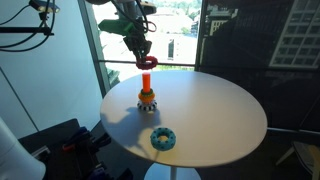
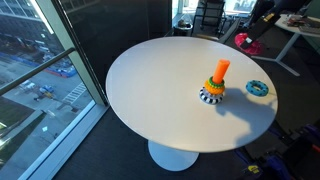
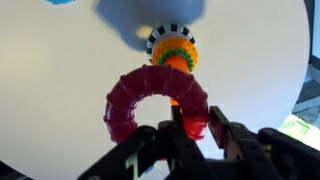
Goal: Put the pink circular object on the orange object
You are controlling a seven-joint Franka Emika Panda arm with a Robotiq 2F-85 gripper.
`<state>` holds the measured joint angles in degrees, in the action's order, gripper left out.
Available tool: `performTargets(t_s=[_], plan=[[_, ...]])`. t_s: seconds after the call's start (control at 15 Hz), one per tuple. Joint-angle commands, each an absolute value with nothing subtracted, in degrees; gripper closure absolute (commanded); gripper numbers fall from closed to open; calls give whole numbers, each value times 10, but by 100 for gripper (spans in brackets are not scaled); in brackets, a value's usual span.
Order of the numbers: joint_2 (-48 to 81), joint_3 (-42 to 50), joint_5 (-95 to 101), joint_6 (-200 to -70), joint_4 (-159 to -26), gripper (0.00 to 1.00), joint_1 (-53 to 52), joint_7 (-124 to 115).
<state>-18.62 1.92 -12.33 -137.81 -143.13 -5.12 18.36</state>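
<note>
White round table (image 2: 150,90) is the largest item in both exterior views and carries the rest of the set. The arm comes in above it. Its gripper (image 1: 143,50) is clamped on the pink circular object (image 1: 147,63). In the wrist view the fingers (image 3: 190,128) pinch one side of the ring's rim and leave the centre hole free. Treat grasp and lift as complete.

Next in size is the striped stacking-toy base (image 1: 148,100), which stands on the table near its middle. The blue scalloped ring (image 1: 163,138) lies flat nearer the table edge, well apart from the base. It is not part of this task, so do not touch it.

The orange object (image 1: 147,85) rises upright from the base. It is not bare, with an orange-and-green ring threaded on it.

Status of the held ring:
- It is in the air, touching neither peg nor table.
- In an exterior view it appears just over the peg tip. In an exterior view it sits above and to one side of the peg (image 2: 220,70), near (image 2: 245,42).
- In the wrist view the peg and base (image 3: 172,50) show beyond the ring's outer rim, not through the hole.

From this, judge alignment as unfinished. You have three steps left:
1. Centre the hole over the peg tip.
2. Lower the ring onto the peg.
3. Release it.
</note>
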Motion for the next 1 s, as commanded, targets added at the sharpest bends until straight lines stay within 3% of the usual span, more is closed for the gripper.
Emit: performTargets(t_s=[0.0, 0.93], plan=[[-160, 13, -140, -1369, -1399, 90, -72, 167], [-62, -20, -116, -1404, -1354, 90, -68, 101]])
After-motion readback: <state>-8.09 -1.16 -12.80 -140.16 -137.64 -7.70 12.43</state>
